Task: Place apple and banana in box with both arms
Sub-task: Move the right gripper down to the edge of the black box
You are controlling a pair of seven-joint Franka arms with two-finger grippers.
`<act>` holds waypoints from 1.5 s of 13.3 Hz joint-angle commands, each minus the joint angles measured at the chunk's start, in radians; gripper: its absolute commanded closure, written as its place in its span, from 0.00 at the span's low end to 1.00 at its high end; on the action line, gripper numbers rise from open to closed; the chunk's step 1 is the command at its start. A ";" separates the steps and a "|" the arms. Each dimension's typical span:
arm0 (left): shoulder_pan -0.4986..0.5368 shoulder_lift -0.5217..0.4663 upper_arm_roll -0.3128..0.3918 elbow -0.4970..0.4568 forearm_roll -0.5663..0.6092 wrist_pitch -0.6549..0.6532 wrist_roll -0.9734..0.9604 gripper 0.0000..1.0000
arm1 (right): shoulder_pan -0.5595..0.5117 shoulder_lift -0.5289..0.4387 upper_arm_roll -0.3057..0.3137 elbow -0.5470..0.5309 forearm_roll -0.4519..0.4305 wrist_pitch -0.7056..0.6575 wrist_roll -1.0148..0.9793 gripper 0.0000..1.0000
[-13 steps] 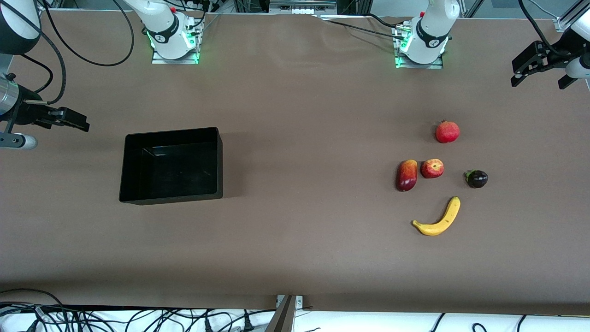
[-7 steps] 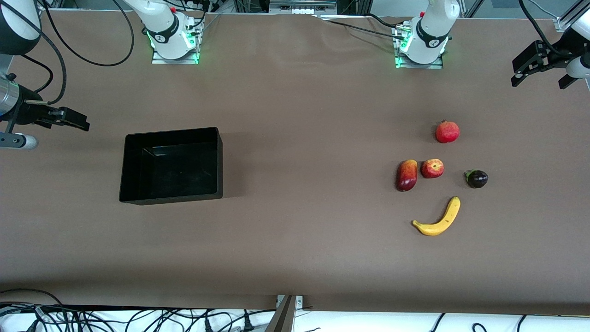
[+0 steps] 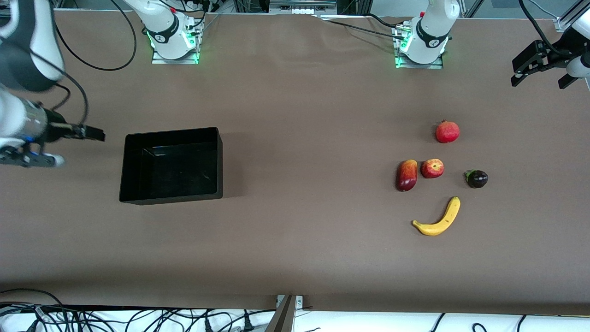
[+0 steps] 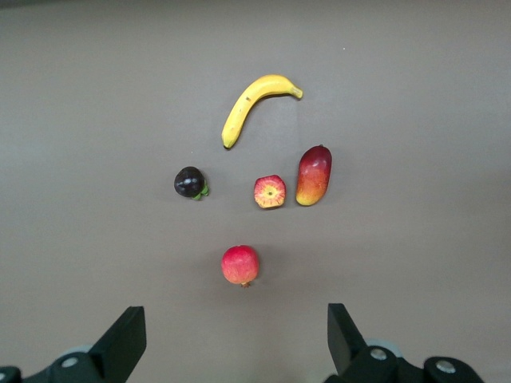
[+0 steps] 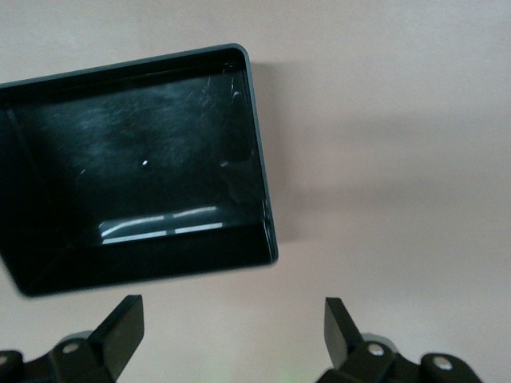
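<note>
The small red-and-yellow apple (image 3: 432,168) lies beside an elongated red-yellow fruit; it also shows in the left wrist view (image 4: 270,191). The yellow banana (image 3: 438,219) lies nearer the front camera than the apple, and shows in the left wrist view (image 4: 254,104) too. The black box (image 3: 171,165) sits empty toward the right arm's end; the right wrist view shows its rim (image 5: 257,152). My left gripper (image 3: 539,69) is open and empty, up in the air at the left arm's end of the table (image 4: 233,343). My right gripper (image 3: 90,133) is open and empty beside the box (image 5: 231,331).
A round red fruit with a crown tip (image 3: 447,132), the elongated red-yellow fruit (image 3: 407,174) and a dark purple fruit (image 3: 477,178) lie around the apple. Bare brown table stretches between the box and the fruits. Cables hang at the table's near edge.
My right arm has swung toward the box, its gripper now closer to the box's wall. The left arm, the fruits and the box have not moved.
</note>
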 commanded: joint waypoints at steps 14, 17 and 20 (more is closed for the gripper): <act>0.011 0.043 -0.004 0.026 -0.021 0.007 0.001 0.00 | -0.022 0.145 -0.048 -0.416 0.000 0.729 -0.086 1.00; 0.013 0.066 -0.001 0.009 -0.057 0.027 -0.013 0.00 | -0.017 0.123 -0.013 -0.335 -0.002 0.624 -0.089 1.00; 0.011 0.060 -0.013 -0.028 -0.068 0.018 -0.027 0.00 | -0.005 0.128 0.088 -0.151 0.073 0.385 -0.048 1.00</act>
